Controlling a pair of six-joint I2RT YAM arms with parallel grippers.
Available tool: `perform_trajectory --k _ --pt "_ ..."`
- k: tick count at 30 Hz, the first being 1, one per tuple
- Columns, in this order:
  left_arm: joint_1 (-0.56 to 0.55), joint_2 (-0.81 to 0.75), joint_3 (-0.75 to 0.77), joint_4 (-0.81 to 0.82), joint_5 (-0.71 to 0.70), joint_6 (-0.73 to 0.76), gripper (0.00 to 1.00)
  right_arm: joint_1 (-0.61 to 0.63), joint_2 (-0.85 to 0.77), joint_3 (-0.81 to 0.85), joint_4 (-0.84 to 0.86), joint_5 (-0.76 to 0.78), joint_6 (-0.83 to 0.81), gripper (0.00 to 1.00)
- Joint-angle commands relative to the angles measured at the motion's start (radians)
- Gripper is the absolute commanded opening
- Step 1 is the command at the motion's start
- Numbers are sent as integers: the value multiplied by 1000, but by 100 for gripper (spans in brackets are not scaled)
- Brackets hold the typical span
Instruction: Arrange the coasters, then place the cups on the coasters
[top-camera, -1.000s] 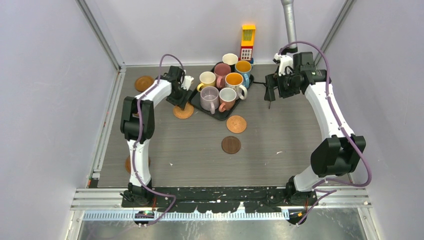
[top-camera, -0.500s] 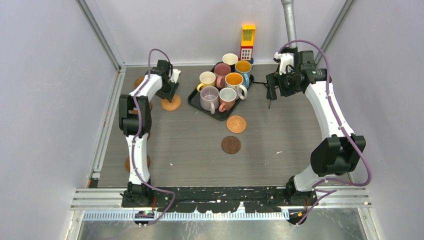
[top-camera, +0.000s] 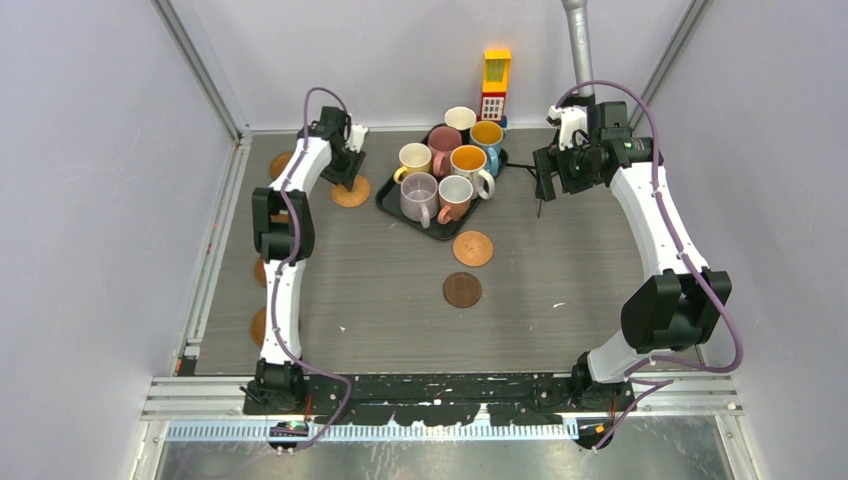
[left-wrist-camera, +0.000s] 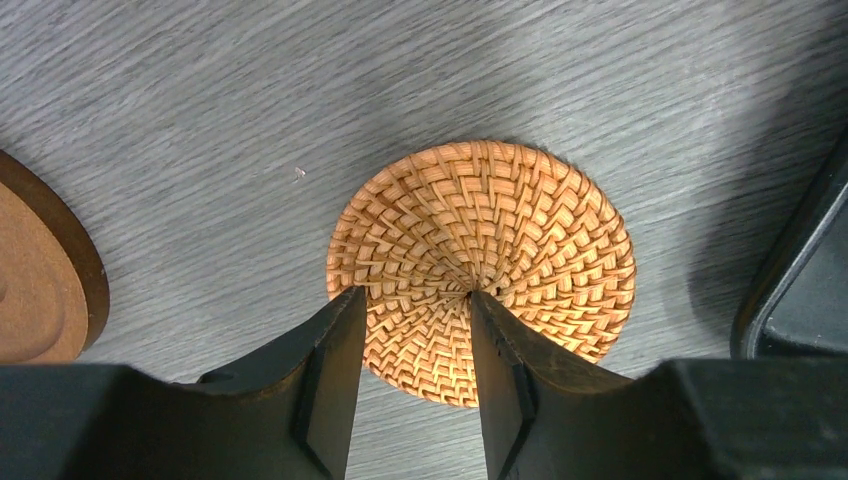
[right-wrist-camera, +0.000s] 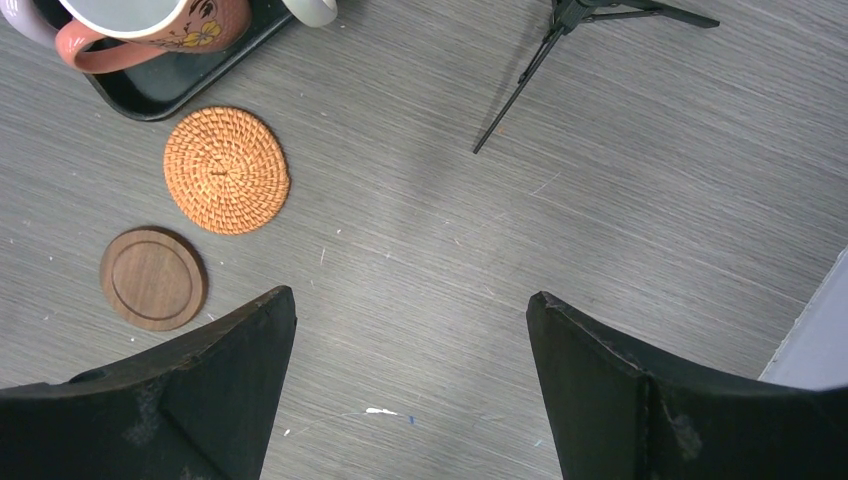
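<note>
Wooden coaster (left-wrist-camera: 35, 275) lies near the far left corner of the table (top-camera: 560, 250). Just right of it a woven coaster (left-wrist-camera: 480, 250) lies flat beneath the left gripper (left-wrist-camera: 410, 300), whose jaws stand slightly apart and pinch nothing. Further right, seven mugs (top-camera: 455, 190) crowd a black tray (top-camera: 440, 228) by the far edge. A second woven disc (top-camera: 473, 248) and a dark wooden disc (top-camera: 462, 290) lie mid-table. Toward the far right corner the right gripper (right-wrist-camera: 410, 295) hangs spread wide and empty.
</note>
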Motion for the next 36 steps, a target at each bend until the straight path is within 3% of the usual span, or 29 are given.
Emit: perform_trajectory --k 1,7,14,16,21,28,36 --pt "-1 24 58 -65 19 -8 45 -4 -36 17 7 15 -15 90" --pt "3 -41 31 -57 9 8 52 -3 -33 24 8 2 -17 90" --pt "4 -139 166 -139 35 12 57 -3 -36 19 7 -29 -6 90" --pt "4 -197 127 -150 77 18 58 -3 -36 21 7 -32 -6 90" --pt "-26 -411 -157 -110 242 84 64 -7 -45 26 -6 -19 2 90" --pt "-234 -641 -481 -24 328 148 65 -81 -61 17 -69 -62 15 90" --pt "-532 -622 -592 75 260 141 62 -158 -80 2 -148 -90 -6 90"
